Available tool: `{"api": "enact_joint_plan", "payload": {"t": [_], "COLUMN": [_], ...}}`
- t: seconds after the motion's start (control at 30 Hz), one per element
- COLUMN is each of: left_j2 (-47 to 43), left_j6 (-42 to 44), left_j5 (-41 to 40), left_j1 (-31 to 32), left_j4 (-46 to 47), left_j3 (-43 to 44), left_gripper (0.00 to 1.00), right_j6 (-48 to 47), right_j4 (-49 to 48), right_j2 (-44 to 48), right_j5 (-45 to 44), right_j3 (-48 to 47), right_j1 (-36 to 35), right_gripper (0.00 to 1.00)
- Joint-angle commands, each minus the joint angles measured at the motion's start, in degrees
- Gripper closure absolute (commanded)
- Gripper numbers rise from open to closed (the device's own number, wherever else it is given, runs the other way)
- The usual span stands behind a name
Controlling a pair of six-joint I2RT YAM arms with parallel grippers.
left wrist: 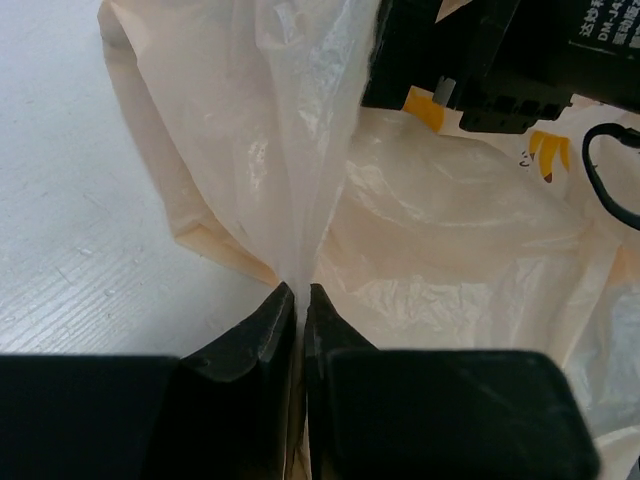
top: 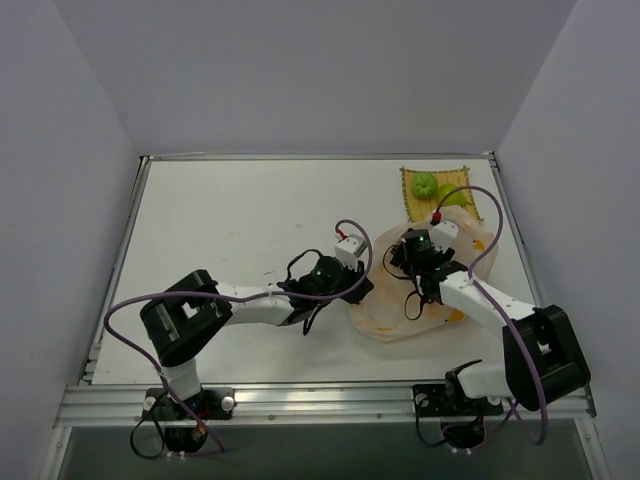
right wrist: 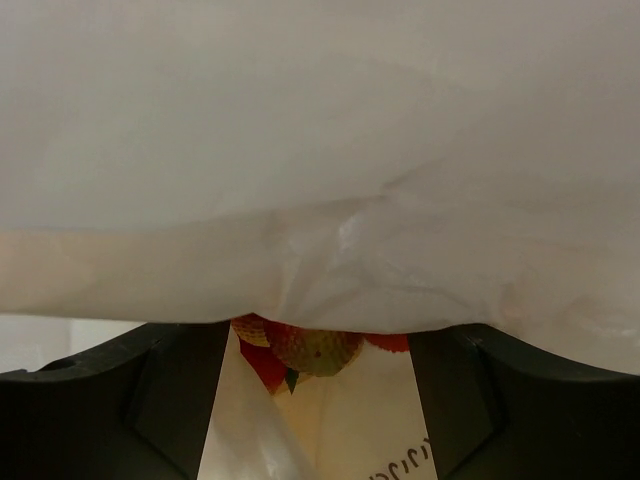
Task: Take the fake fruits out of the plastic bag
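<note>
Plastic bag lies crumpled on tabletop, right of centre, just in front of the yellow woven mat.

Left tool is at the bag's left edge. Its fingers are pressed tight together w/ a thin fold of bag film pinched btwn them, and the film is drawn up taut from the pinch.

Right tool is in at the bag's far side. Film is draped over its camera & hides most of that view. Its fingers stand wide apart, nothing gripped as far as I can see.

Red berry cluster sits in the gap btwn those fingers w/ a dark leaf under it, bag film above & below. Can't tell if it touches either finger.

Green round fruit is out of the bag, resting on the mat. A second yellow-green piece lies just beside it, to its right.
</note>
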State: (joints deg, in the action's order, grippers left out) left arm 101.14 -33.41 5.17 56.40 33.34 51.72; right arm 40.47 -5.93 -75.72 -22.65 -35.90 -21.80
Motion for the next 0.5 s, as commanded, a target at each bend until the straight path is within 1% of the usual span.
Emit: {"api": "enact_joint_plan", "payload": {"t": [0.0,0.07,0.1,0.17,0.2,0.23,0.3,0.33,0.37,0.47], "left_j2": [-0.6,-0.2,0.0,0.5,0.7,1.2,1.7,2.3,2.7,4.7], "left_j6": [0.1,-0.1,-0.3,-0.5,-0.8,-0.9,-1.0,-1.0,-1.1,-1.5], "left_j5": [1.0,1.7,1.9,2.5,2.7,2.8,3.3,3.4,3.6,4.2], "left_j1": [-0.8,-0.8,-0.8,-0.8,-0.8,-0.8,-0.8,-0.8,-0.8,-0.9], "left_j4": [1.5,1.8,2.0,2.6,2.7,2.8,3.0,3.0,3.3,3.9], "left_j3": [1.3,1.5,1.5,1.6,1.7,1.8,2.2,2.3,2.5,3.7], "left_gripper": [0.92,0.84,0.71,0.59,0.54,0.47,0.40,0.36,0.34,0.28], "right_j6": [-0.1,0.2,0.4,0.6,0.5,0.3,-0.7,-1.2,-1.5,-3.6], "right_j4": [-1.5,-1.3,-1.1,-1.0,-1.1,-1.3,-2.4,-3.1,-5.3,-9.5], "right_j2": [0.8,2.2,2.7,3.3,3.0,2.2,0.8,-0.6,-1.4,-4.7], "right_j5": [1.4,0.9,0.7,-0.1,-0.4,-0.8,-1.9,-2.2,-2.2,-0.3], "right_j3": [0.8,2.1,2.6,3.8,3.9,3.8,3.0,2.7,2.4,0.7], "right_j1": [0.1,0.1,0.2,0.2,0.2,0.3,0.4,0.5,0.9,1.4], "right_gripper": [0.35,0.33,0.31,0.31,0.32,0.34,0.38,0.38,0.38,0.33]}}
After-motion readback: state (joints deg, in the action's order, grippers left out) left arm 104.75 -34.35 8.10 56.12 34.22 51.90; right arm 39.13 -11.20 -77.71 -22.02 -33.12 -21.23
